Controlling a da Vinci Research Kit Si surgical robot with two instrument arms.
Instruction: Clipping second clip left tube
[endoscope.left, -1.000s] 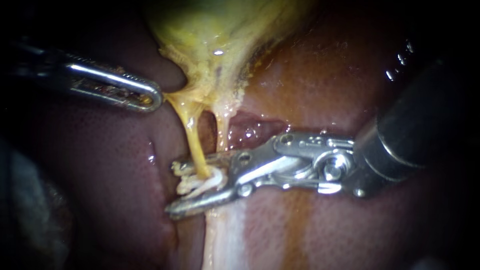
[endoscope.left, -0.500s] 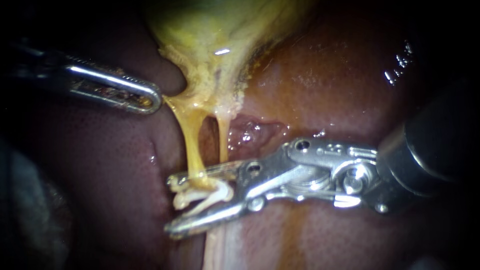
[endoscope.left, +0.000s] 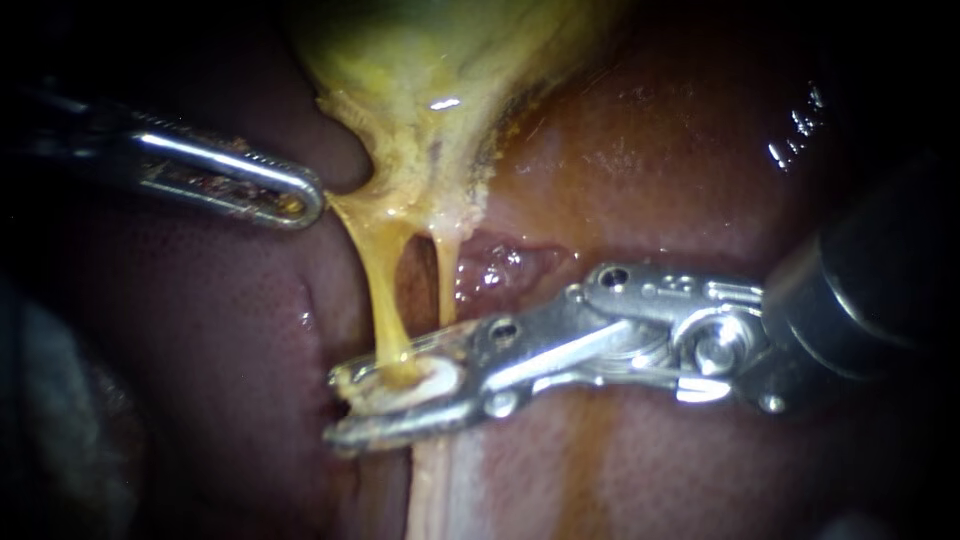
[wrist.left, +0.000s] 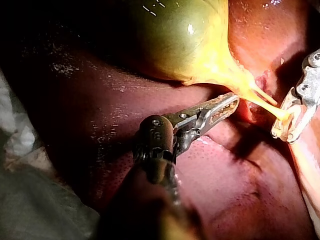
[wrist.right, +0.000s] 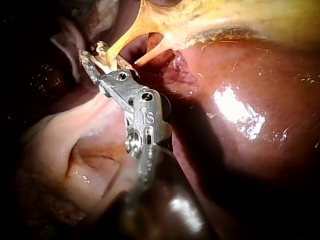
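Two yellow tubes run down from the gallbladder (endoscope.left: 430, 80): the left tube (endoscope.left: 385, 300) and the thinner right tube (endoscope.left: 447, 285). My right instrument (endoscope.left: 335, 405) comes in from the right. Its jaws are shut on a white clip (endoscope.left: 420, 380), squeezed nearly flat around the lower end of the left tube. In the right wrist view the jaws (wrist.right: 95, 57) hold the left tube (wrist.right: 125, 40) just ahead of them. My left instrument (endoscope.left: 300, 198) is shut on the gallbladder's neck, pulling it sideways. In the left wrist view it (wrist.left: 227, 105) meets that yellow tissue at its tip.
Dark red liver (endoscope.left: 650, 150) lies all around, wet and shiny behind the right instrument. A pale band of tissue (endoscope.left: 445, 480) runs down below the clip. White cloth (wrist.left: 20, 145) lies beside the liver in the left wrist view.
The right instrument's jaws have closed, pressing the white clip from open and splayed to nearly flat around the left tube. The left instrument has held still.
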